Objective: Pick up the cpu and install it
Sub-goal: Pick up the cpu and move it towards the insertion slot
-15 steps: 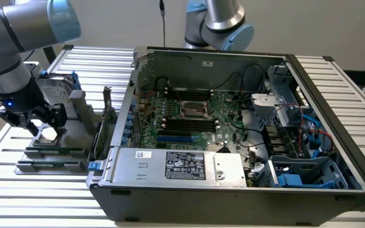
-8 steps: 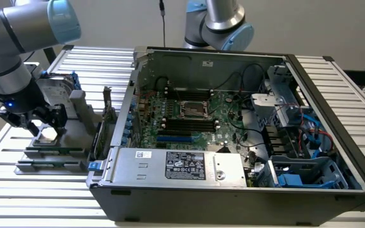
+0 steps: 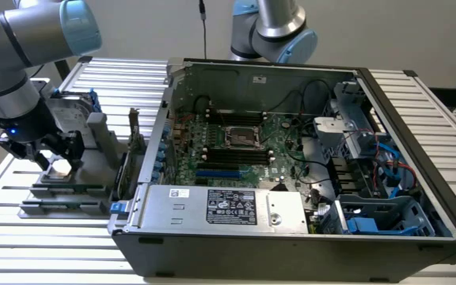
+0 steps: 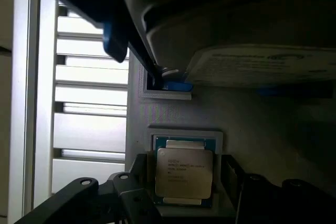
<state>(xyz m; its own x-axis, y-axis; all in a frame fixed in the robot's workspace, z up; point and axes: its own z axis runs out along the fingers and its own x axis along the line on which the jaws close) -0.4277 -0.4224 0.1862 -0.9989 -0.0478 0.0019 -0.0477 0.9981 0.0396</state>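
gripper (image 3: 53,161) sits open astride the cpu (image 4: 184,174) in its tray (image 4: 252,121), so we should centre up and close evenly on its edges

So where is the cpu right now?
At the exterior view's left, the cpu lies in its grey holder outside the computer case, directly under the gripper.

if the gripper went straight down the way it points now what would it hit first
Most likely the cpu in its grey holder, right below the gripper; how far off is unclear.
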